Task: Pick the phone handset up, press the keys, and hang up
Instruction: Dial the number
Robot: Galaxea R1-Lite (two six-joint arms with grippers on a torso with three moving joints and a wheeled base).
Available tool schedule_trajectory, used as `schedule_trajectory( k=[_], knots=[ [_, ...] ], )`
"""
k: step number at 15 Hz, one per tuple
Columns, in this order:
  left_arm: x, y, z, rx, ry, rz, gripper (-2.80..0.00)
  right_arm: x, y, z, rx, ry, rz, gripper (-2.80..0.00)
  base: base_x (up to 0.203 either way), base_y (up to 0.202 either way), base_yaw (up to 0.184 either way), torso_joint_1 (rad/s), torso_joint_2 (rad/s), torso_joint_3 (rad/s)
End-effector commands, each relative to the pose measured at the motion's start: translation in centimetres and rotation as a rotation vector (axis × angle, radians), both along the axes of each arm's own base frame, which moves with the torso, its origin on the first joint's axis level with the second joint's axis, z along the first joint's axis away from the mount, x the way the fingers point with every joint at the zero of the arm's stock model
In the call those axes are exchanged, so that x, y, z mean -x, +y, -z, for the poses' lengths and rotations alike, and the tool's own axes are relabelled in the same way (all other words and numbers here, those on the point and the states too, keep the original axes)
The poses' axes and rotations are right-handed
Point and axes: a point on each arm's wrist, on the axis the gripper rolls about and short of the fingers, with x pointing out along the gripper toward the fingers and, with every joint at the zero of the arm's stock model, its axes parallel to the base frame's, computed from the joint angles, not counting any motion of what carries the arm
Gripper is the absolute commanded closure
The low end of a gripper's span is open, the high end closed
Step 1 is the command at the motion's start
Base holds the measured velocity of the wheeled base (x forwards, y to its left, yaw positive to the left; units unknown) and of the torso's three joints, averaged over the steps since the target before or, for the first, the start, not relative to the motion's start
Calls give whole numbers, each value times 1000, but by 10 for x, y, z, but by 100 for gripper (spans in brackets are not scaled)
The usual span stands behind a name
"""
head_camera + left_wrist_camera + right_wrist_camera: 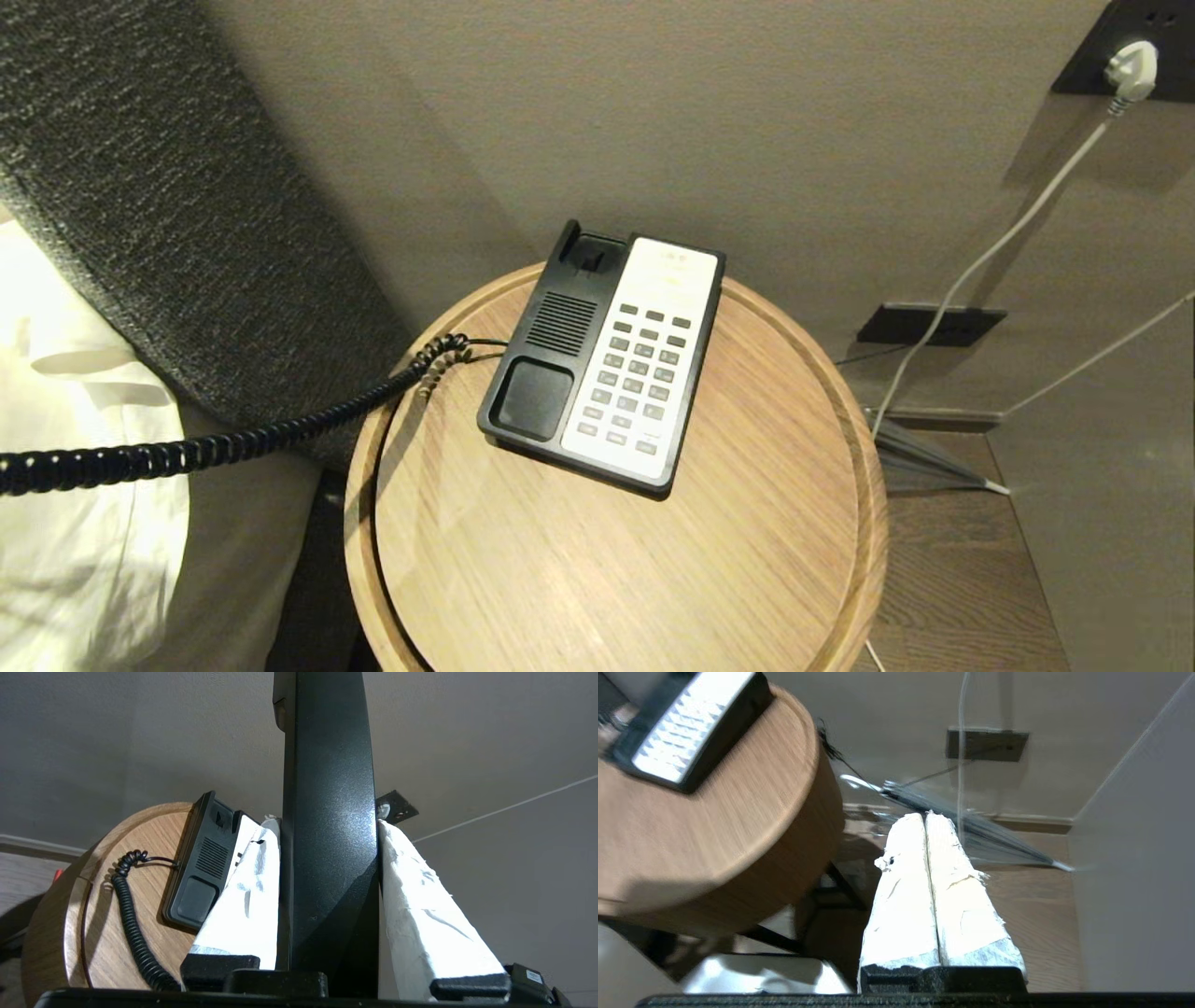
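The black-and-white phone base (607, 359) lies on the round wooden table (728, 560), its cradle empty and its grey keys (639, 373) facing up. The black phone handset (327, 835) is off the base, clamped between the white-wrapped fingers (247, 896) of my left gripper (328, 823), left of the table and outside the head view. Its black coiled cord (233, 446) stretches from the base's left side past the head view's left edge. My right gripper (925, 817) hangs shut and empty beside the table's right edge, high over the floor, with the phone base (686, 728) below it.
A dark upholstered headboard (187, 233) and white bedding (84, 523) stand left of the table. A closed umbrella (971, 826) lies on the wooden floor to the right. White cables (1008, 243) run down the wall from a plug (1131, 70).
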Motion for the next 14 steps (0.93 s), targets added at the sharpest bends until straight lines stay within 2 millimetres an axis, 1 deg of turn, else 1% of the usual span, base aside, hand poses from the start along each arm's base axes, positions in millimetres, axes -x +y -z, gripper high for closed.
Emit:
schedule_trajectory(
  k=[1,2,4,6,7,8,10,11,12,14],
  knots=[
    [-5,-4,1,-9,15,0,0,-45,1,-45,-41,168,-42,0,0,0,0,0,0,0],
    [-6,-6,2,-13,20,0,0,-68,1,-58,-61,233,-84,0,0,0,0,0,0,0],
    [-9,-8,2,-20,26,1,0,-125,3,-78,-98,359,-173,0,0,0,0,0,0,0],
    [-11,-11,2,-27,31,1,0,-180,4,-88,-126,440,-234,0,0,0,0,0,0,0],
    [-11,-11,2,-29,33,2,0,-204,6,-91,-133,462,-275,0,0,0,0,0,0,0],
    [-12,-12,2,-32,36,4,0,-221,12,-92,-132,475,-330,0,0,0,0,0,0,0],
    [-14,-13,3,-37,42,3,0,-236,29,-92,-109,500,-457,0,0,0,0,0,0,0],
    [-15,-15,1,-36,42,3,0,-243,39,-89,-101,530,-502,0,0,0,0,0,0,0],
    [-17,-16,1,-38,44,2,0,-255,50,-85,-105,571,-530,0,0,0,0,0,0,0],
    [-18,-17,2,-42,48,2,0,-276,77,-87,-133,607,-567,0,0,0,0,0,0,0]
  ],
)
